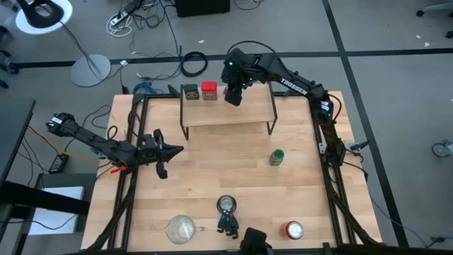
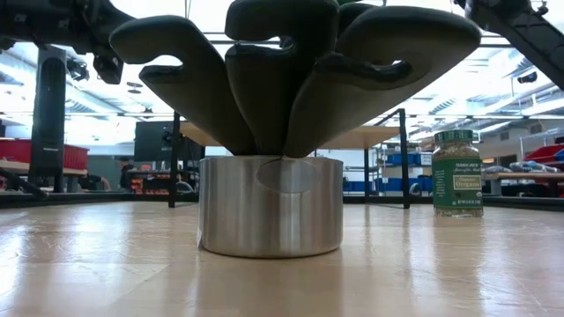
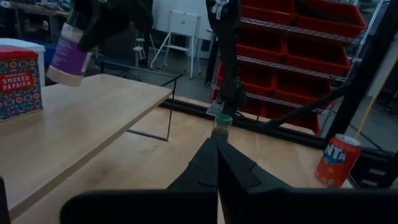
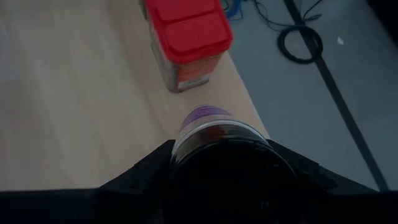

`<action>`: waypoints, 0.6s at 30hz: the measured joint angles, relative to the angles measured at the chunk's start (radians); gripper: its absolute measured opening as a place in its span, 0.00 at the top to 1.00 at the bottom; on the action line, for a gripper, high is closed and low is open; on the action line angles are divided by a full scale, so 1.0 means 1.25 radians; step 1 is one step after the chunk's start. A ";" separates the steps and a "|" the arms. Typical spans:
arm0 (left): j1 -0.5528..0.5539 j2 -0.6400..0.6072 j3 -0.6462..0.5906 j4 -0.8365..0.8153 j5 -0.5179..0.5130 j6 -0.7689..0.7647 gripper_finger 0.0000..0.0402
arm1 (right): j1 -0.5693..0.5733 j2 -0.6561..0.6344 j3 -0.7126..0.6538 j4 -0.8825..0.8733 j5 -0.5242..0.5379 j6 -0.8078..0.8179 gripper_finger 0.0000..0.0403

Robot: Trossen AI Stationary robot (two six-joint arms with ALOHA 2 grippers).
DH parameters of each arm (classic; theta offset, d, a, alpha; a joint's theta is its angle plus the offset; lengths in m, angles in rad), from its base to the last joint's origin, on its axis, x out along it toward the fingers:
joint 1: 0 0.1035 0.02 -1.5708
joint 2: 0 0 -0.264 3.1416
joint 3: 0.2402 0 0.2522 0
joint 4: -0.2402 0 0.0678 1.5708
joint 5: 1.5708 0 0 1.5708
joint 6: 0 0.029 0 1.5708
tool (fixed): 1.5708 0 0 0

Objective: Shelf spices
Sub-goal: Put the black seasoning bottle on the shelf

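The shelf (image 1: 226,113) stands at the table's far side. On its far edge sit the dark olive tin (image 1: 190,91) and the red tin (image 1: 209,90), each on its base. My right gripper (image 1: 233,93) hovers just right of the red tin (image 4: 186,37), shut on the purple-labelled jar (image 3: 68,53). The green-lidded jar (image 1: 277,156) stands upright on the table, right of centre, and also shows in the low view (image 2: 457,172). My left gripper (image 1: 168,150) waits above the table's left side, shut and holding nothing. My right gripper holds the purple-labelled jar by its dark-lidded upper end (image 4: 227,146), pinched between the two fingers, one on either side. The fingers come from above, pointing down. The jar hangs below them, slightly tilted, with its bottom (image 3: 59,78) lifted clear above the shelf board.
A steel cup holding dark utensils (image 1: 226,205) stands near the table's near edge and fills the low view (image 2: 269,216). A clear glass cup (image 1: 181,228) is to its left and a red can (image 1: 294,229) to its right. Bare shelf board lies right of my right gripper.
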 joint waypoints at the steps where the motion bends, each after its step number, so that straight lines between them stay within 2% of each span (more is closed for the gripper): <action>1: 0.000 0.000 0.000 -0.004 0.000 0.004 1.00 | -0.003 0.000 0.000 -0.008 -0.001 0.005 0.48; 18: 0.000 0.000 0.000 -0.006 0.000 0.014 1.00 | -0.013 0.000 0.000 -0.028 -0.006 0.004 0.42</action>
